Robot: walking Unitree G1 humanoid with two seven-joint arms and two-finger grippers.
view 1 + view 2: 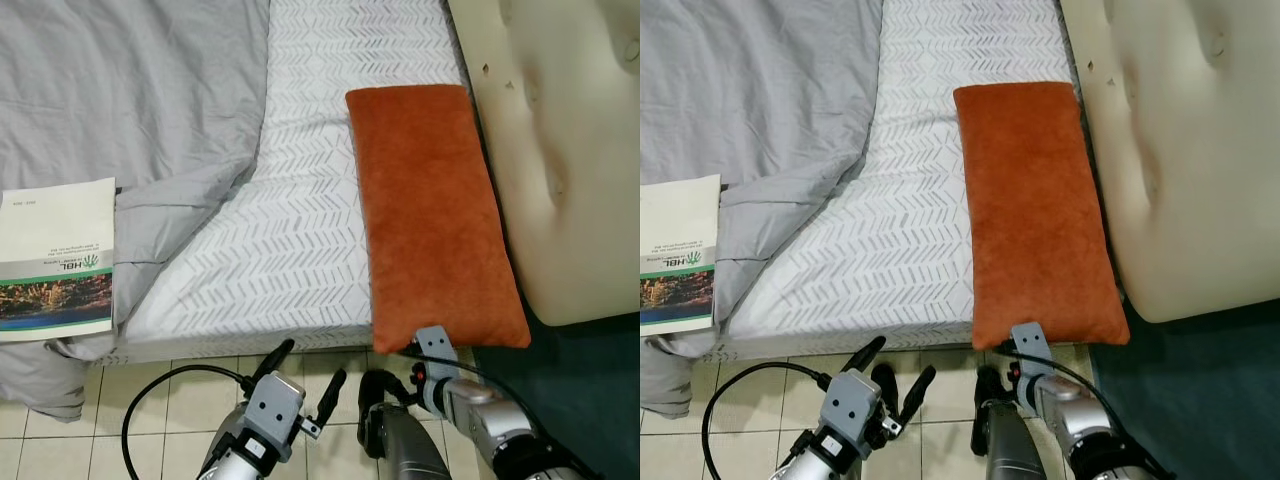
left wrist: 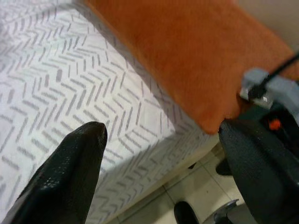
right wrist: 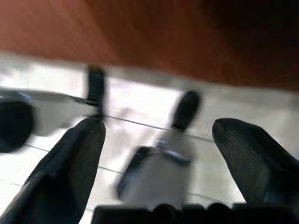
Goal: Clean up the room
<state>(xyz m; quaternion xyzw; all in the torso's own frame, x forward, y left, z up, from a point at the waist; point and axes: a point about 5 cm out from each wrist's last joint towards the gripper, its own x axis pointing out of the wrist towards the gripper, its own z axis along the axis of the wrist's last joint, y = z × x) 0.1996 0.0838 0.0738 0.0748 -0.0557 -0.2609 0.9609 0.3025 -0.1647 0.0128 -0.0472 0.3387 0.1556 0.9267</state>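
cushion: orange, lying flat on the bed along the headboard
left gripper: fingers spread, high over the tile floor at bed edge
right gripper: fingers apart, just below the cushion's near end
booklet: on grey blanket

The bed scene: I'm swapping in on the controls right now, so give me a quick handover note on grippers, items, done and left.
Left gripper: open, holding nothing, high over the tiled floor by the bed's edge.
Right gripper: open, holding nothing, below the near end of the orange pillow.
The orange pillow lies lengthwise on the patterned sheet beside the cream headboard, its near corner overhanging the mattress edge.
A booklet lies on the rumpled grey blanket.
Done: nothing grasped yet.
Left: probably square up the pillow, move the booklet, straighten the blanket.
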